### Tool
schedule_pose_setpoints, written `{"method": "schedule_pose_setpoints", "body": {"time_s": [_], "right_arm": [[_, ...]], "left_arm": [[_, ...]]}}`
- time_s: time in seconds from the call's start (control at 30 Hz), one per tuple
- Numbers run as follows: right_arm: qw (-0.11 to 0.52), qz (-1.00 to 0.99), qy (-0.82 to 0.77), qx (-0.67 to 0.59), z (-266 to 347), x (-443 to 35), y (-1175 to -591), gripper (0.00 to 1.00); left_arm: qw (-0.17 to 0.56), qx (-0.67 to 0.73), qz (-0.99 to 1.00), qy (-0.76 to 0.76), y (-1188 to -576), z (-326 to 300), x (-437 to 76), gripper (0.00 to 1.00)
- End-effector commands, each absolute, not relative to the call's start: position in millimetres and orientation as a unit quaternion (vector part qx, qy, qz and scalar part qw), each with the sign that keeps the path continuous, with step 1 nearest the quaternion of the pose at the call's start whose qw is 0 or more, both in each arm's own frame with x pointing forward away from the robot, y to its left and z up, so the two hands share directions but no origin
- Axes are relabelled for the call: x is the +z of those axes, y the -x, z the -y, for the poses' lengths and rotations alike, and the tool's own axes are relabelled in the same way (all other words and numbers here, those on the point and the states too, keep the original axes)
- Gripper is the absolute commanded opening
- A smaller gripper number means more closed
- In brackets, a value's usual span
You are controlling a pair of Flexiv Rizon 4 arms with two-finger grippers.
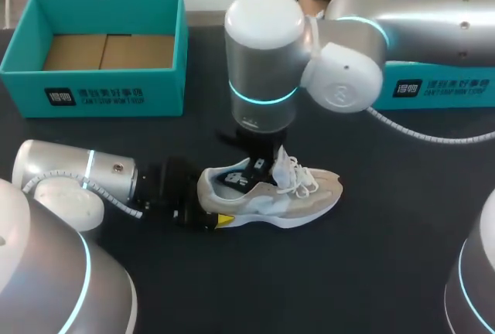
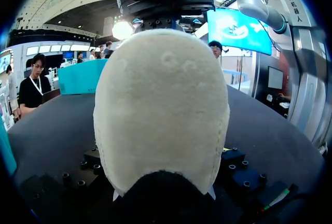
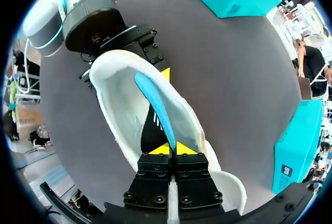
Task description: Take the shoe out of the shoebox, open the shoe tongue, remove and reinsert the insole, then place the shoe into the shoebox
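A beige and white sneaker (image 1: 286,195) lies on its sole on the dark table, toe to the right. My left gripper (image 1: 216,204) comes in from the left and spans the heel (image 2: 161,110), one yellow fingertip (image 3: 165,73) pressed to each side. My right gripper (image 3: 170,150) hangs straight down over the shoe's opening (image 1: 259,168). Its yellow tips are pinched together on the edge of the blue insole (image 3: 155,99), which stands up on edge inside the shoe. The white laces (image 1: 298,173) lie loose over the tongue.
An open teal shoebox (image 1: 93,86) with a cardboard floor stands at the back left. A second teal box (image 1: 441,90) sits at the back right behind my right arm. A white cable (image 1: 425,134) trails across the table on the right.
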State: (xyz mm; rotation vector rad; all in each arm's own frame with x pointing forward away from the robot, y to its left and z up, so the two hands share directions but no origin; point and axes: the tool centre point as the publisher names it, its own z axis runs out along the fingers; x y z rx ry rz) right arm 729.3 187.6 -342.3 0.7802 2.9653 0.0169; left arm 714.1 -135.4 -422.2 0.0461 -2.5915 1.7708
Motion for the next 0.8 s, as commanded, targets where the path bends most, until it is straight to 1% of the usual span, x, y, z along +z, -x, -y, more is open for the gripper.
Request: {"method": "schedule_pose_setpoints", "body": {"time_s": [0.03, 0.23, 0.4, 0.53, 0.8], "right_arm": [[0.045, -0.964, -0.263, 0.014, -171.9, -326.7, -727.2, 0.0], [0.047, -0.963, -0.266, 0.018, -169.6, -320.9, -731.7, 0.0], [0.035, -0.968, -0.244, 0.046, -183.5, -314.8, -736.8, 0.0], [0.012, -0.974, -0.212, 0.081, -201.8, -311.9, -741.2, 0.0], [-0.052, -0.978, -0.141, 0.142, -232.4, -303.2, -743.6, 0.0]], "left_arm": [[0.001, 0.564, 0.826, -0.015, -714.2, 136.2, -426.6, 0.0], [0.001, 0.564, 0.826, -0.015, -714.2, 136.2, -426.6, 0.0], [0.001, 0.564, 0.826, -0.015, -714.2, 136.2, -426.6, 0.0], [0.001, 0.564, 0.826, -0.015, -714.2, 136.2, -426.6, 0.0], [0.001, 0.564, 0.826, -0.015, -714.2, 136.2, -426.6, 0.0]]}}
